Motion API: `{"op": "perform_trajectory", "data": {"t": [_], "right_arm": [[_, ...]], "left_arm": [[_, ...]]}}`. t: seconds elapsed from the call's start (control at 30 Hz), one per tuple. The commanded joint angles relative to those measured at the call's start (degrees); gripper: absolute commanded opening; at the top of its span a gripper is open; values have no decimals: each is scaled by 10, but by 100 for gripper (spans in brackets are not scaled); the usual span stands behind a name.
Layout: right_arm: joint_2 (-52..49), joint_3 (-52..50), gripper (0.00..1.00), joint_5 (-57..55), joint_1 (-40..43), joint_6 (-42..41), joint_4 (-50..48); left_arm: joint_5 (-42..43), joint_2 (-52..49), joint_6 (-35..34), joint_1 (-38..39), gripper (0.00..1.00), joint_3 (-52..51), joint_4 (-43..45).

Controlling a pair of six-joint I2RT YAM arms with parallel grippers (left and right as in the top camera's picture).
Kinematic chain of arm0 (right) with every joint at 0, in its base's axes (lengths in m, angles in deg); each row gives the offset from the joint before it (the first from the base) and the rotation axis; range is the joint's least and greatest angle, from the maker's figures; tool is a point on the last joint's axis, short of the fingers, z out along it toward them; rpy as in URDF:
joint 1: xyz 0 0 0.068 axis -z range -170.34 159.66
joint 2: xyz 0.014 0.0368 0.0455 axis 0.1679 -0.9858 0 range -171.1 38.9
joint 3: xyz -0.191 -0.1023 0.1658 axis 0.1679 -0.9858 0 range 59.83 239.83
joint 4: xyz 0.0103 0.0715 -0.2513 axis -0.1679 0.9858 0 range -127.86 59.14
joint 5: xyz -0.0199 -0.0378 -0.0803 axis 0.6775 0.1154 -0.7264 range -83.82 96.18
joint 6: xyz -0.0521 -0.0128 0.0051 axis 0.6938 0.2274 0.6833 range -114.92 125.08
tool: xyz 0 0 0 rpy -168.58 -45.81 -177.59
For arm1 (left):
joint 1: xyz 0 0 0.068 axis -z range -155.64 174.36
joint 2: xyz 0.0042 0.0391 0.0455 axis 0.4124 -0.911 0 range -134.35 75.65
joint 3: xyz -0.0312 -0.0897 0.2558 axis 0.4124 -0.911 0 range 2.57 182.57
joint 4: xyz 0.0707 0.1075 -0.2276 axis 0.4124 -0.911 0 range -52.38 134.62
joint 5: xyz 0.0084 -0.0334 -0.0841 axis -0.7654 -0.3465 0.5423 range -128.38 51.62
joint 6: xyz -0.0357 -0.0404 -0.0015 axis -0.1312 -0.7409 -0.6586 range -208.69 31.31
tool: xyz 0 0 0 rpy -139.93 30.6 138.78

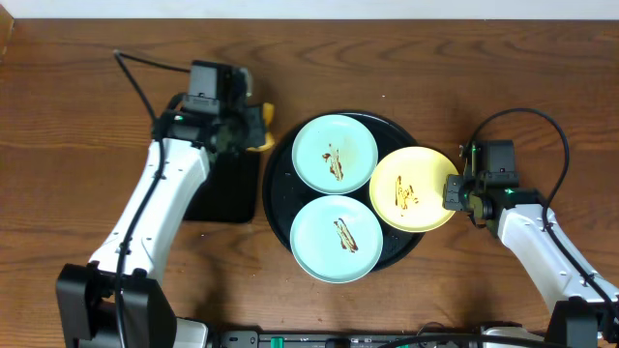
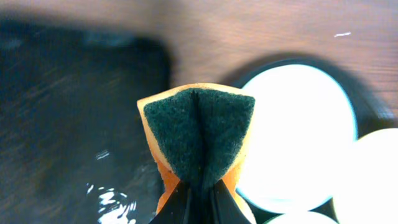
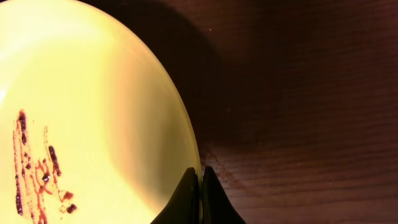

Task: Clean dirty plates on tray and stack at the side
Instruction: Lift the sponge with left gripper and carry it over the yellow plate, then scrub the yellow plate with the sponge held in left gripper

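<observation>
The large round black tray (image 1: 279, 184) holds two mint-blue plates, one at the back (image 1: 334, 153) and one at the front (image 1: 337, 238), both smeared with brown sauce. A pale yellow plate (image 1: 413, 188), also smeared, overhangs the tray's right rim. My right gripper (image 1: 453, 192) is shut on the yellow plate's right rim, seen in the right wrist view (image 3: 200, 177) with the plate (image 3: 93, 124). My left gripper (image 1: 253, 128) is shut on an orange sponge with a dark green scouring face (image 2: 199, 134), held above the gap between the rectangular tray and the round tray.
A smaller rectangular black tray (image 1: 227, 188) lies left of the round tray, wet in the left wrist view (image 2: 68, 124). Brown wooden table (image 1: 87, 116) surrounds everything. The right arm's cable loops at the back right.
</observation>
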Motion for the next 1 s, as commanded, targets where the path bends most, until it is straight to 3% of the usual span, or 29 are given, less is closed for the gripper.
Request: {"op": "perform_trajectory", "data": {"t": [0.0,0.3,0.47,0.7,0.97], "right_arm": [[-2,10,1,2,-3,1,2],[-2,10,1,6,-3,1,2],[-2,10,1,6,-3,1,2],[-2,10,1,6,-3,1,2],[-2,10,1,6,-3,1,2]], "left_arm": [[61,4,-43,45,7,13,22],[65,-57,-73,186,7,13,110],[138,-123,-103,245,7,13,190],[185,-186,-160,304,7,13,275],[185,-234,-164,342,8,13,298]]}}
